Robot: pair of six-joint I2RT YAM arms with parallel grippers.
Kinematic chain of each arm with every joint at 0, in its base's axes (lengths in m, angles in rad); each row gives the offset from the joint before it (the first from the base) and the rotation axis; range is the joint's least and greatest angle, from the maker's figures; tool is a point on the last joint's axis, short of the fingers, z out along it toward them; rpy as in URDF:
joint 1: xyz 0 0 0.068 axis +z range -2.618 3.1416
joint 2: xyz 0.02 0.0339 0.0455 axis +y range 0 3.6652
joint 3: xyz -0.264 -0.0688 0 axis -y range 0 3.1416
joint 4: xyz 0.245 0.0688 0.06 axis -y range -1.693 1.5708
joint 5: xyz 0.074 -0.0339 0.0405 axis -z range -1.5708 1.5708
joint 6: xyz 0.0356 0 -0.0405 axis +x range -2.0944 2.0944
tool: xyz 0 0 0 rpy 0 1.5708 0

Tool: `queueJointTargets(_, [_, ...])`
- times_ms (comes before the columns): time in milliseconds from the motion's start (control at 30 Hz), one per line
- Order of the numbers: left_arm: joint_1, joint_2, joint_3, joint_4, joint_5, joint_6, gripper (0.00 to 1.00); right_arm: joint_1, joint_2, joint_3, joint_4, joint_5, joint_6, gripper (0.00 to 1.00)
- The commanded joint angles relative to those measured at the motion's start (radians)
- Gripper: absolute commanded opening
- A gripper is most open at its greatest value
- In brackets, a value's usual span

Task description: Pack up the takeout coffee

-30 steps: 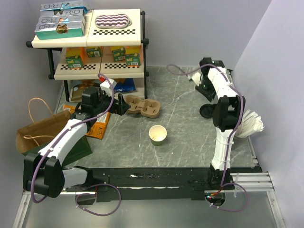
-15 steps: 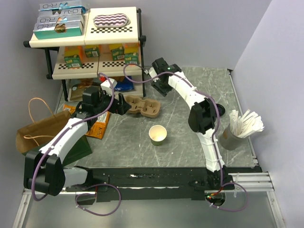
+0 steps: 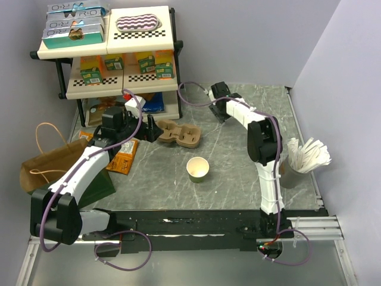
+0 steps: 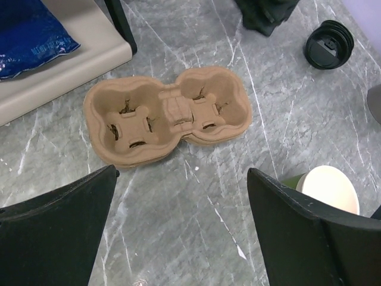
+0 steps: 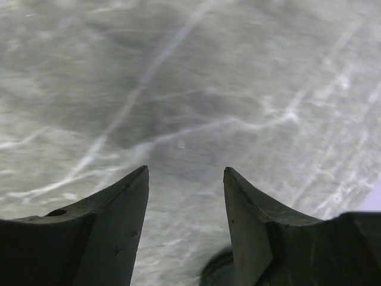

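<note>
Cup: takeout coffee (image 3: 197, 168) lidless, five o'clock from carrier (image 3: 178, 133).
Left gripper (image 4: 181, 176): wide, empty, facing the carrier we must load.
Right gripper (image 5: 186, 173): parted, empty; we guess it seeks the lid (image 4: 328, 44).

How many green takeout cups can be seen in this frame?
1: the green cup stands upright and lidless on the table, nearer the arms than the pulp carrier. The paper bag could hide others.

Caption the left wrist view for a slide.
Open left claw facing the pulp carrier; lidless coffee cup nearby, black lid apart.
</note>
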Motion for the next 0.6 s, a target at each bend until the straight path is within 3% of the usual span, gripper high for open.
queueJointTargets(0, [0.003,0.016,0.041,0.041,0.009,-0.004,0.97,-0.038,-0.123,-0.029,0.057,0.041,0.040,0.60])
queueJointTargets(67, [0.003,0.019,0.038,0.041,0.012,-0.010,0.97,-0.042,-0.136,-0.050,0.036,0.025,0.029,0.60])
queueJointTargets(267, [0.003,0.001,0.020,0.041,0.017,-0.019,0.97,-0.049,-0.166,0.072,-0.329,-0.146,0.009,0.57])
queueJointTargets(500, [0.003,-0.044,-0.037,0.089,0.018,-0.041,0.97,-0.142,-0.340,-0.040,-0.502,-0.167,-0.089,0.60])
queueJointTargets(567, [0.003,-0.048,-0.051,0.106,0.024,-0.051,0.97,-0.200,-0.331,-0.048,-0.565,-0.170,-0.097,0.82])
